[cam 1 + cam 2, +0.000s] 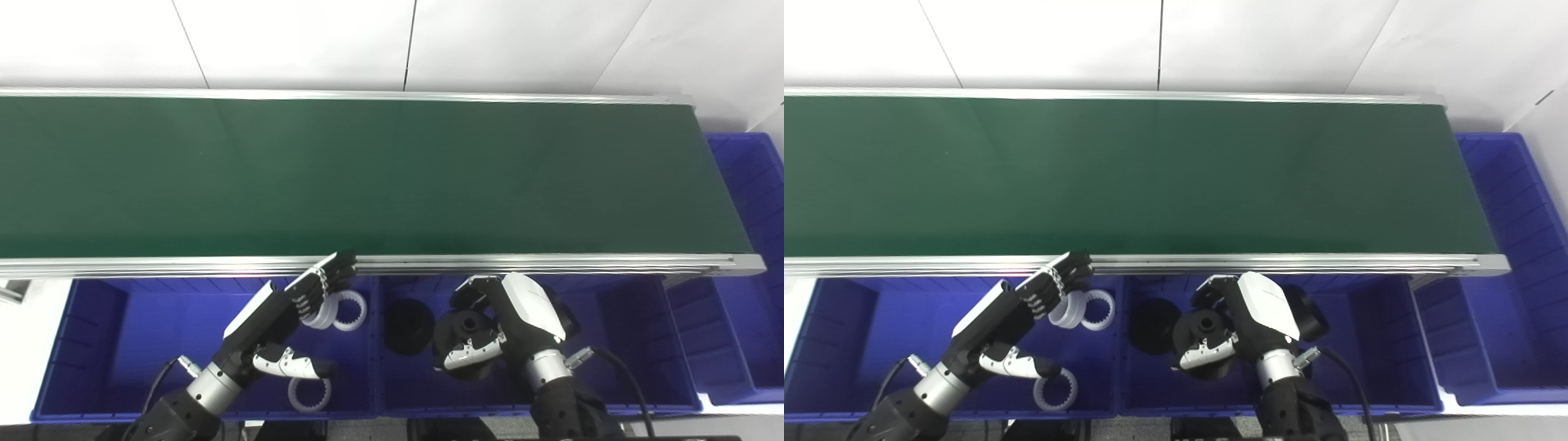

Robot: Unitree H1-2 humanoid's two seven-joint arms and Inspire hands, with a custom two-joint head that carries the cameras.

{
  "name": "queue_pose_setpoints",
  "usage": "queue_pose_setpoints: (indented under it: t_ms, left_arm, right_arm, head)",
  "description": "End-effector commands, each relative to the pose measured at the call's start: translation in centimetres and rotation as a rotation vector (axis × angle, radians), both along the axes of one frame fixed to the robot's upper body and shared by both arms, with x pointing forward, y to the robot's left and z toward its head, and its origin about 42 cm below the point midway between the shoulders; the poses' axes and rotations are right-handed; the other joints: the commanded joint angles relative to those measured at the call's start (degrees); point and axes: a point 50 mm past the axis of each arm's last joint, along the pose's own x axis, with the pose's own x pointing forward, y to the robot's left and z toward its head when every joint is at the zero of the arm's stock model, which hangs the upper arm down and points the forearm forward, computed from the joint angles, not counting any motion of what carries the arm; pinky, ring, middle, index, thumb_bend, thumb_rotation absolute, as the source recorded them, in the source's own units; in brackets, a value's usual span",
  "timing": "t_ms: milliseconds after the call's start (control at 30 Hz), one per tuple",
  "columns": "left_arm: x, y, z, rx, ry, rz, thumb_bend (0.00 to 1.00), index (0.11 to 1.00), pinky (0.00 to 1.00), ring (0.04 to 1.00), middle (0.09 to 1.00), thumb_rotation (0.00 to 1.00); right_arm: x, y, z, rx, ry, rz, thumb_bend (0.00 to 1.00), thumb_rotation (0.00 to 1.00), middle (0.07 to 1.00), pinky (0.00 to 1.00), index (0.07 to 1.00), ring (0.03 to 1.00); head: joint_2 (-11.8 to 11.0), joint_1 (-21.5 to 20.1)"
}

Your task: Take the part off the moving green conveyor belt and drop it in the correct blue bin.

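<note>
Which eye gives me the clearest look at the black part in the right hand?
The left eye view: the black part sits larger and its center hole shows between the fingers of the right hand. The right eye view shows the same part in the same grasp, above the middle blue bin, just slightly smaller.

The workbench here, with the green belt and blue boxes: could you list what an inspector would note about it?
Surface: green belt bare, no part on it.
Job's things: white rings in the left bin; black parts in the middle bin.
Clutter: nothing seen.
Hands: left hand open over the left bin; right hand shut on black part.
Cables: black cable at right wrist.
Surroundings: white wall; third bin at belt's end.
</note>
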Motion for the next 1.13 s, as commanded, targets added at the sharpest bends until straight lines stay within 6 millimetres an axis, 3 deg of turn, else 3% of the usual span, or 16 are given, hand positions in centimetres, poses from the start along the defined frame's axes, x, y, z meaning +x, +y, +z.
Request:
queue_pose_setpoints:
  t_ms: [0,67,133,167,233,300,400,667,833,1100]
  left_arm:
    - [0.1,-0.2,0.8,-0.017,-0.031,0.007,0.86,0.936,0.91,0.937,0.960,0.38]
    - [0.0,-0.2,0.8,-0.022,-0.025,0.014,0.85,0.931,0.90,0.934,0.957,0.37]
    - [-0.1,-0.2,0.9,-0.023,-0.016,0.020,0.87,0.926,0.90,0.935,0.953,0.37]
    - [-0.1,-0.2,0.9,-0.023,-0.015,0.022,0.87,0.926,0.91,0.935,0.953,0.37]
    - [-0.2,-0.2,0.8,-0.028,-0.015,0.027,0.87,0.924,0.90,0.935,0.954,0.37]
    - [-0.2,-0.2,0.7,-0.036,-0.015,0.030,0.87,0.923,0.88,0.929,0.951,0.36]
    - [-0.3,-0.1,0.6,-0.039,-0.014,0.039,0.88,0.922,0.89,0.926,0.949,0.36]
    - [-0.5,0.0,0.3,-0.049,-0.024,0.059,0.87,0.923,0.89,0.926,0.943,0.35]
    - [-0.5,0.2,0.0,-0.045,-0.021,0.061,0.86,0.934,0.93,0.949,0.959,0.34]
    - [-0.1,0.6,-0.4,-0.018,-0.042,0.100,0.85,0.935,0.91,0.938,0.959,0.35]
  right_arm:
    - [0.6,0.4,0.5,0.016,-0.068,0.002,0.52,0.00,0.446,0.36,0.536,0.437]
    - [0.8,0.3,0.1,0.000,-0.052,-0.001,0.52,0.00,0.451,0.40,0.540,0.471]
    - [0.9,0.3,-0.2,-0.011,-0.032,-0.002,0.65,0.10,0.626,0.50,0.694,0.589]
    - [0.9,0.2,-0.2,-0.001,-0.022,-0.005,0.66,0.11,0.638,0.50,0.705,0.595]
    - [0.7,0.2,-0.2,0.041,-0.022,-0.002,0.75,0.21,0.812,0.64,0.829,0.773]
    - [0.5,0.2,-0.1,0.089,-0.045,0.001,0.81,0.31,0.913,0.78,0.909,0.895]
    - [-0.1,0.4,0.4,0.140,-0.101,0.006,0.86,0.42,0.992,0.94,0.986,0.991]
    - [-2.6,2.0,2.4,0.287,-0.301,0.027,0.89,0.50,0.974,0.87,0.988,0.944]
    - [-4.2,3.1,3.2,0.462,-0.354,0.064,0.85,0.52,0.938,0.77,0.963,0.887]
    - [-5.1,3.4,1.6,0.634,-0.342,0.029,0.87,0.52,0.920,0.78,0.938,0.879]
  head:
    - [0.4,0.0]
    - [0.3,-0.1]
    - [0.3,-0.2]
    - [0.3,-0.3]
    - [0.2,-0.3]
    - [0.0,-0.2]
    - [-0.1,0.2]
    - [-0.6,0.9]
    - [-1.2,1.9]
    - [-2.3,2.9]
